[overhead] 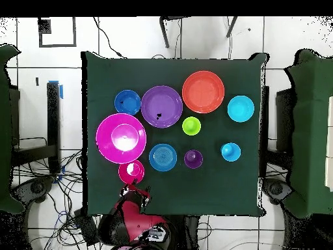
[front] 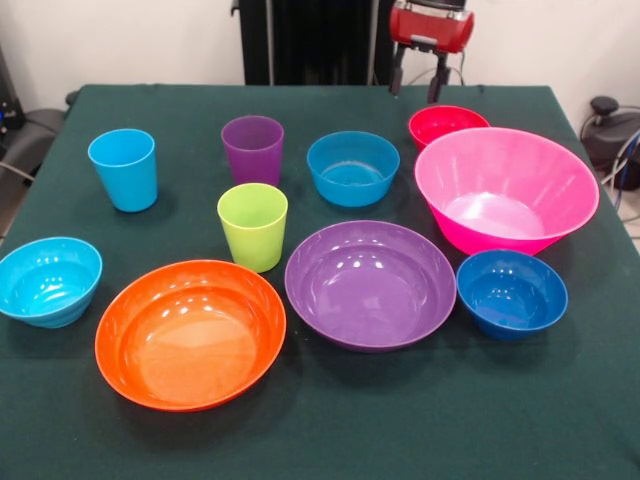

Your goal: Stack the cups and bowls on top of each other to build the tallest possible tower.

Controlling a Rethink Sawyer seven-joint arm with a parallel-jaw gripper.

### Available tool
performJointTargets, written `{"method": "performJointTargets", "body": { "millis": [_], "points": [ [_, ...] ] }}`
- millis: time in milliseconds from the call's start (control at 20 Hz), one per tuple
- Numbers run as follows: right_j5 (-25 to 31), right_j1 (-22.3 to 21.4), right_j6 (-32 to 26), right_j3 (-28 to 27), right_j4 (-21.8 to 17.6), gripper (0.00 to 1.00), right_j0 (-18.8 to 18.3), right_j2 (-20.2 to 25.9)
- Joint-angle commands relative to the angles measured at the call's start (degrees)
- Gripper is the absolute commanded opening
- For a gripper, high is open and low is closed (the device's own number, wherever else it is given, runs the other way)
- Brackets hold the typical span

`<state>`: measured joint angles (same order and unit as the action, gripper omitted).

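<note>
On the green table: nothing is stacked yet; every piece is sitting apart on the dark green cloth-covered table (front: 560, 420), so the tower is not begun.
Gripper: the red-and-black Sawyer gripper (front: 417, 82) is hanging at the far edge, just above and behind the small glossy red plastic bowl (front: 446, 123); its two dark fingers are standing apart with nothing between them.
Cups: the light blue tapered plastic tumbler (front: 124, 168), the purple tumbler (front: 252, 148) and the lime green tumbler (front: 253, 225) are all standing upright, mouths up, each clear of its neighbours.
Small bowls: the medium blue bowl (front: 352, 166) is sitting between the purple tumbler and the red bowl; the cyan bowl (front: 48, 280) is sitting upright near the table's edge; the dark blue bowl (front: 511, 292) is just beside the big pink one.
Wide bowls: the shallow orange bowl (front: 190, 332) and the shallow purple bowl (front: 370, 283) are sitting side by side in front.
Big bowl: the deep pink bowl (front: 506, 186) is nearly touching the red bowl.
Handling: the pieces are looking light, stiff, thin-walled and slick, likely sliding under a sideways push.
Where to hold: pinching one wall at the rim, one finger inside and one outside, is looking safest; the red bowl's far rim is nearest.
Risk: the pink bowl is crowding the red bowl's side, so a lowering finger could be knocking it.
</note>
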<state>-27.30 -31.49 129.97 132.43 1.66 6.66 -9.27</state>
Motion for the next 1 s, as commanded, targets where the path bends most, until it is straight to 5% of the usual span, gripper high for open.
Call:
{"method": "performJointTargets", "body": {
  "millis": [50, 1000],
  "points": [
    [2.01, 0.49, 8.80, -6.38, 2.54, 1.00, 0.19, 5.59],
    [0.90, 3.25, 8.70, -9.19, 2.74, 1.00, -0.07, 5.94]
  ]
}}
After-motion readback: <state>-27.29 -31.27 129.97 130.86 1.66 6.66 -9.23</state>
